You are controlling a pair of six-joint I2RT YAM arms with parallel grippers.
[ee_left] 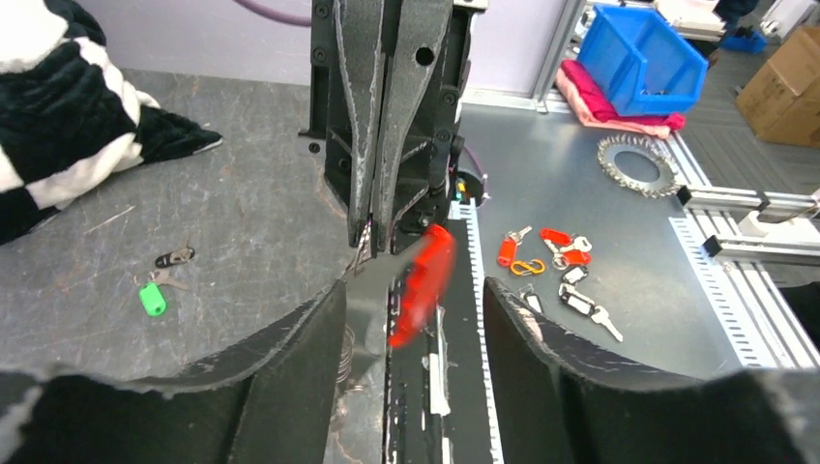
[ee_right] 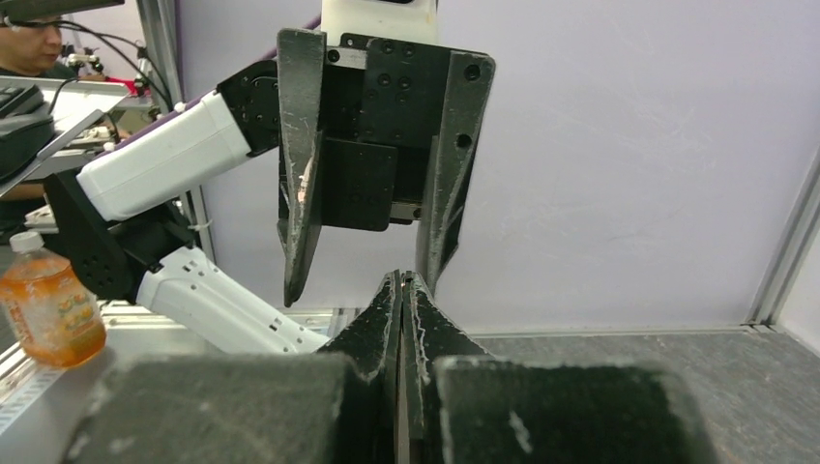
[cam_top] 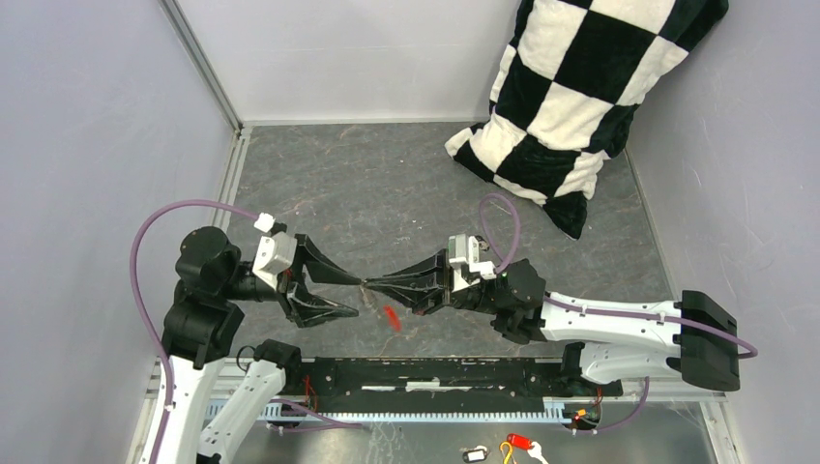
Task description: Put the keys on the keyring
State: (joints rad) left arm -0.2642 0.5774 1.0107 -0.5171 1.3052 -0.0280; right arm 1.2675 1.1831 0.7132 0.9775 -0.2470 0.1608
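1. My left pincer (cam_top: 356, 296) is at the left of the table (cam_top: 387, 184). It is released, fingers well apart and gripping nothing, and it points right at the tip of my other pincer.
2. The keyring (ee_left: 361, 253) is just beyond its fingertips, a thin silvery sliver of wire sticking out from between the opposite fingertips. Those fingers cover most of it, so I cannot tell its shape.
3. The red key (ee_left: 421, 285) is just right of and below the ring, seen through the gap between my left fingers. It is a blur, and I cannot tell whether it hangs from the wire or is loose.
4. My right pincer (cam_top: 369, 284) is clenched tight on the keyring, tip almost touching the upper left finger. In its own wrist view, its closed fingers hide the ring and every key.
5. On the far side of it, the dark metal key (ee_left: 175, 257) and the green key (ee_left: 152, 299) lie near each other on the table, well apart from both pincers.
6. At the far right, a checkered pillow (cam_top: 571, 97) leans in the corner.
7. Along the near edge, a black rail (cam_top: 435, 372) runs between my bases. A black-framed tag (cam_top: 474, 452) and a red tag with a yellow loop (cam_top: 519, 443) lie below it.
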